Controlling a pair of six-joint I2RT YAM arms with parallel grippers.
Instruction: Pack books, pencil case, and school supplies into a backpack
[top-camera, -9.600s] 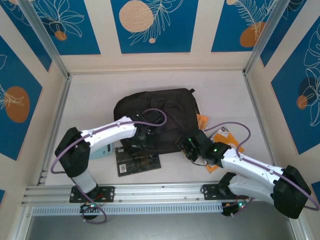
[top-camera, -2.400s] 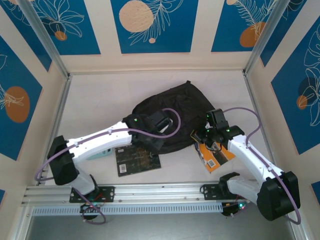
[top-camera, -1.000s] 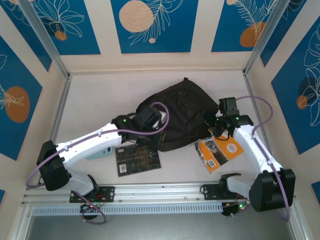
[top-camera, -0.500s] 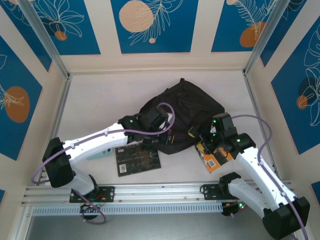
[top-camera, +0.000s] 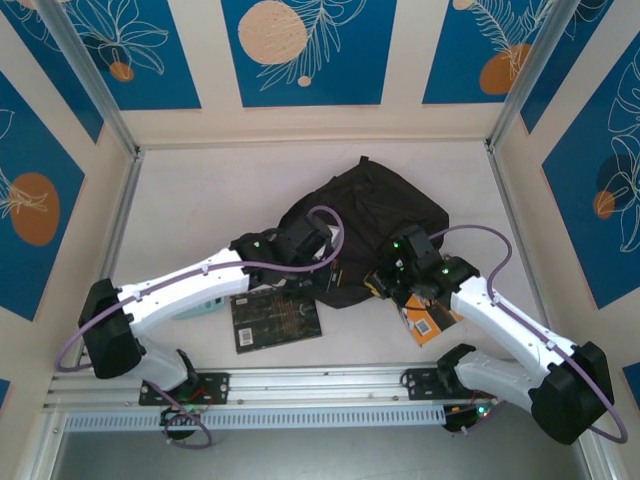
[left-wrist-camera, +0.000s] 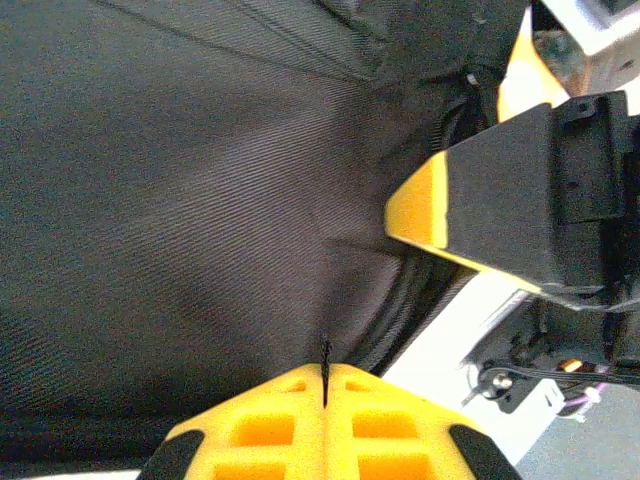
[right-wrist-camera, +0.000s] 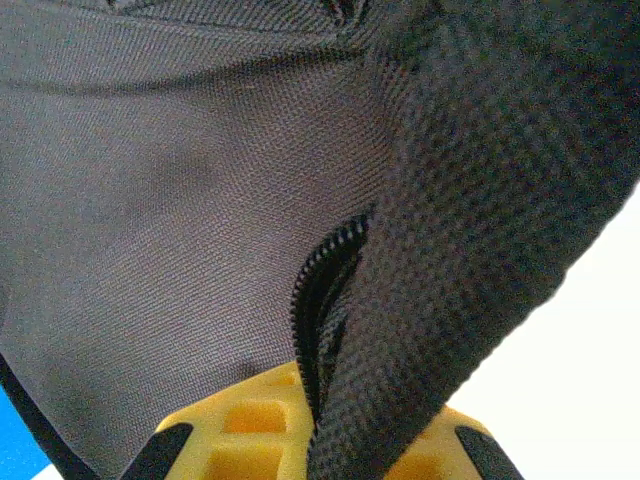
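Note:
The black backpack (top-camera: 372, 215) lies crumpled mid-table. My left gripper (top-camera: 335, 272) is shut on a thin fold of its fabric (left-wrist-camera: 200, 200) at the near edge, with a sliver of cloth pinched between the yellow fingers (left-wrist-camera: 270, 425). My right gripper (top-camera: 383, 283) is shut on the backpack's edge by a zip (right-wrist-camera: 320, 290) and a strap (right-wrist-camera: 480, 200). The black book with gold patterning (top-camera: 275, 318) lies flat near the front. An orange-and-black book (top-camera: 430, 318) lies under the right arm. A pale teal piece (top-camera: 200, 305) peeks from under the left arm.
Metal frame posts (top-camera: 515, 230) and patterned walls bound the table on three sides. A rail (top-camera: 320, 385) runs along the near edge. The right gripper's body (left-wrist-camera: 520, 190) sits close in front of the left wrist camera.
The backpack was dragged and turned toward the right and bunched up. In the last half second the right gripper moved left along the bag's near edge, closer to the left gripper.

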